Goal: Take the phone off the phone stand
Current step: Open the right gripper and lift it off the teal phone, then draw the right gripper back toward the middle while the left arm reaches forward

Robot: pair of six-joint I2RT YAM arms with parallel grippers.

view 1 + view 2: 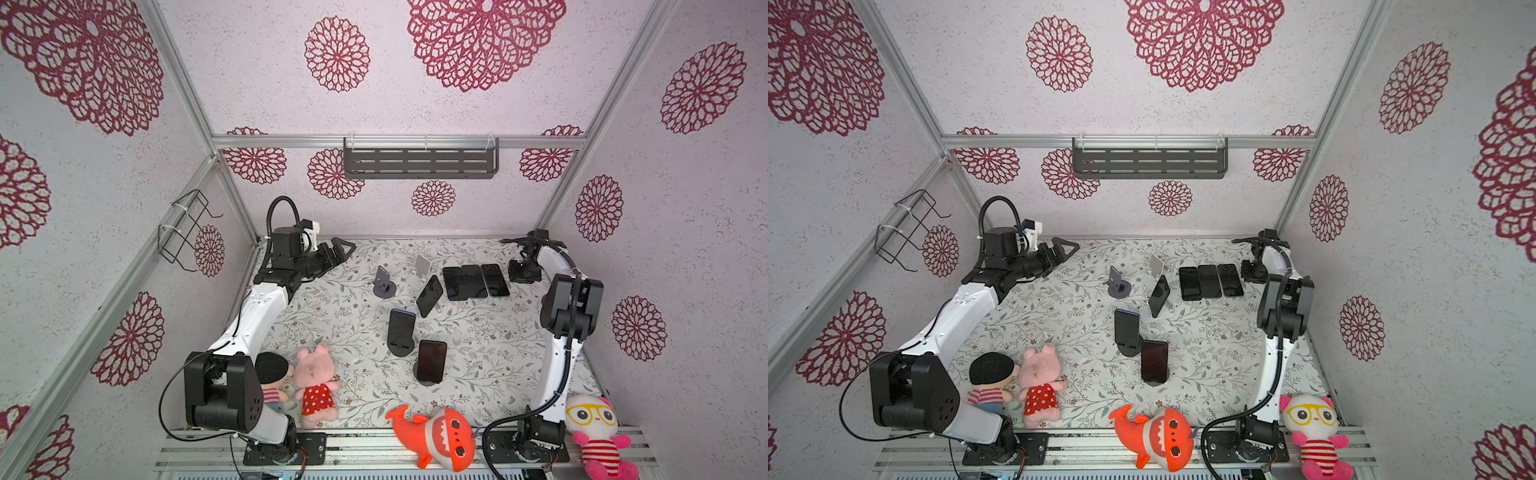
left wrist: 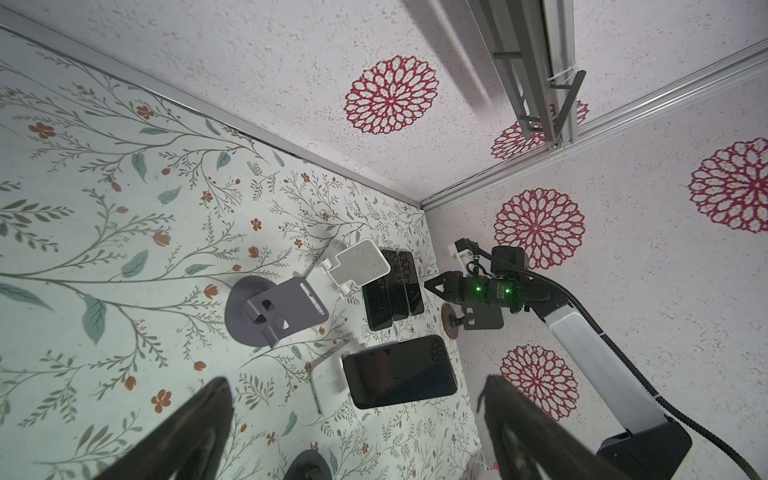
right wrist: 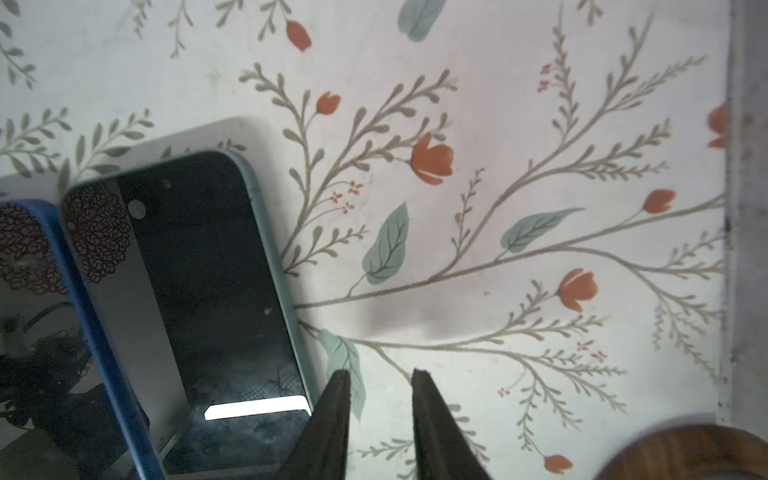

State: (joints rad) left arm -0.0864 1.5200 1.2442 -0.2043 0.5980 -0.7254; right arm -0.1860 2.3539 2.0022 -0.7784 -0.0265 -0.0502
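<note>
Three dark phones lean on stands in both top views: one on a white stand, one on a black stand, and the nearest one. Three more phones lie flat in a row at the back right. My right gripper hangs low beside the teal-edged flat phone. Its jaws stand a narrow gap apart with only table between them. My left gripper is wide open and empty at the back left, with the phone on the white stand ahead of it.
A grey stand and a white stand hold nothing. A black stand with a wooden foot stands by the right gripper. Plush toys line the front edge. A shelf hangs on the back wall.
</note>
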